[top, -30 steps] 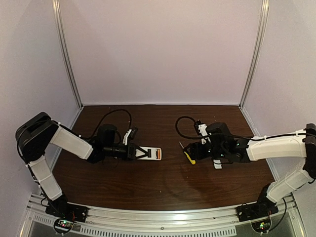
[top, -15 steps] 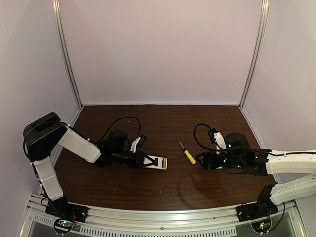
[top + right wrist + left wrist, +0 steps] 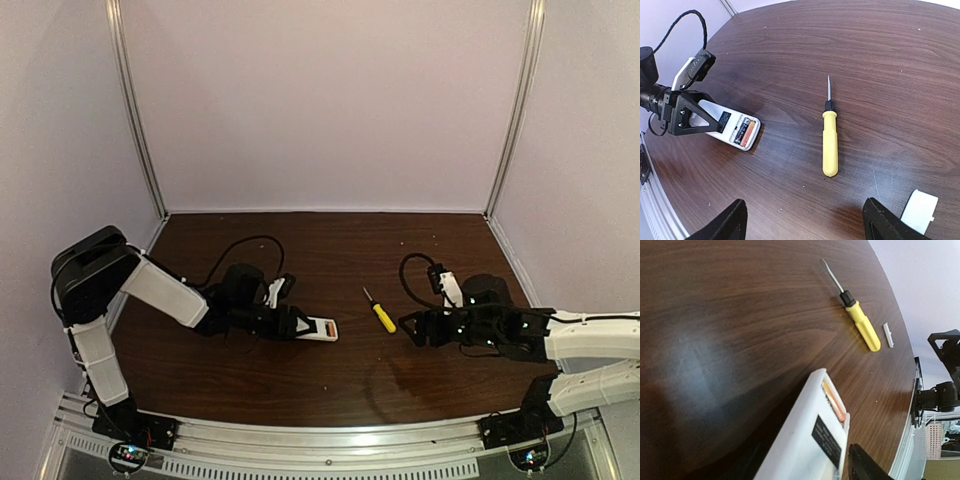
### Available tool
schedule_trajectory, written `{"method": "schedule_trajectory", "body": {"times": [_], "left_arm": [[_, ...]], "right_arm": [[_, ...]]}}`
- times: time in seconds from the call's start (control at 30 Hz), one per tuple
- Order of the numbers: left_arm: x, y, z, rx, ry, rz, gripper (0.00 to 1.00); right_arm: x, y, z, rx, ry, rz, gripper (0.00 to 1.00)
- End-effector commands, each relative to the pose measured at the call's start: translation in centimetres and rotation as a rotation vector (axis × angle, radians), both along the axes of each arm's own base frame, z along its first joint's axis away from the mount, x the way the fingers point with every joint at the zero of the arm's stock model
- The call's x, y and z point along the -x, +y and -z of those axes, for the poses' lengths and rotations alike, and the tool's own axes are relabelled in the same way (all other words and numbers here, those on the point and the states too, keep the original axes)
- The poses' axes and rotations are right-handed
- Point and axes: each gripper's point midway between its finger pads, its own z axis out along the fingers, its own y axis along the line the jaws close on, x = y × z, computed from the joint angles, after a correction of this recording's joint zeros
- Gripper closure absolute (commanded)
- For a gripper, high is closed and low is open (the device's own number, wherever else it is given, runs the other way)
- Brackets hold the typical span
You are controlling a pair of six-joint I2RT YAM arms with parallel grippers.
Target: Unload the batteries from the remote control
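Where flat white remote control [image 3: 728, 131] lies open, a slim orange battery shows.

The remote control [image 3: 318, 328] is a flat white bar, back side up, just toward 7 o'clock of the table's middle, its free end pointing to 3 o'clock. My left gripper [image 3: 292, 322] clasps its other end. The compartment at the free end is uncovered, with an orange battery showing inside.

White remote control [image 3: 710, 106], orange battery [image 3: 747, 134] inside; yellow-handled screwdriver [image 3: 829, 150]; dark wood-grain counter [image 3: 890, 75]; small white cover piece [image 3: 919, 211].
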Motion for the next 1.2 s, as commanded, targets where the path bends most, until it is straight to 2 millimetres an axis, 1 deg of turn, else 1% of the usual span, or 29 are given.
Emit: {"method": "schedule_trajectory", "body": {"times": [0.0, 0.2, 0.3, 0.4, 0.5, 0.6, 0.63, 0.7, 0.8, 0.9, 1.07, 1.17], "left_arm": [[-1.6, 0.9, 0.9, -0.085, -0.044, -0.040, 0.36], [-2.6, 2.2, 1.6, -0.171, -0.076, -0.075, 0.25], [-3.1, 3.5, 2.0, -0.239, -0.101, -0.106, 0.19], [-3.9, 4.8, 2.1, -0.314, -0.142, -0.145, 0.15], [-4.7, 5.6, 1.8, -0.359, -0.179, -0.166, 0.12], [-5.9, 7.0, 1.6, -0.447, -0.213, -0.225, 0.04], [-6.7, 7.7, 1.3, -0.482, -0.242, -0.260, 0.03], [-7.4, 8.1, 0.3, -0.507, -0.281, -0.281, 0.03], [-8.2, 8.3, -1.6, -0.520, -0.345, -0.292, 0.02], [-9.1, 8.1, -4.0, -0.490, -0.426, -0.307, 0.03], [-9.0, 7.5, -7.1, -0.373, -0.555, -0.303, 0.03], [-8.6, 7.4, -7.9, -0.344, -0.608, -0.285, 0.04]], "right_arm": [[0.2, 0.5, 0.2, -0.017, 0.013, -0.010, 0.20], [-0.1, 0.5, 0.7, 0.005, 0.021, -0.003, 0.20], [-0.2, 0.7, 1.0, 0.014, 0.027, -0.005, 0.19], [-0.4, 0.9, 1.6, 0.026, 0.036, -0.004, 0.19], [-0.7, 1.3, 2.2, 0.038, 0.045, -0.008, 0.19], [-0.9, 1.7, 2.9, 0.054, 0.056, -0.013, 0.20], [-1.1, 1.8, 3.0, 0.057, 0.056, -0.014, 0.20], [-1.4, 2.0, 3.4, 0.068, 0.058, -0.012, 0.21], [-2.0, 2.4, 3.8, 0.082, 0.047, -0.012, 0.23], [-2.7, 2.7, 4.4, 0.119, 0.048, -0.010, 0.25], [-3.9, 3.5, 5.5, 0.163, 0.050, -0.005, 0.31], [-4.6, 3.5, 6.3, 0.205, 0.055, 0.014, 0.34]]}}
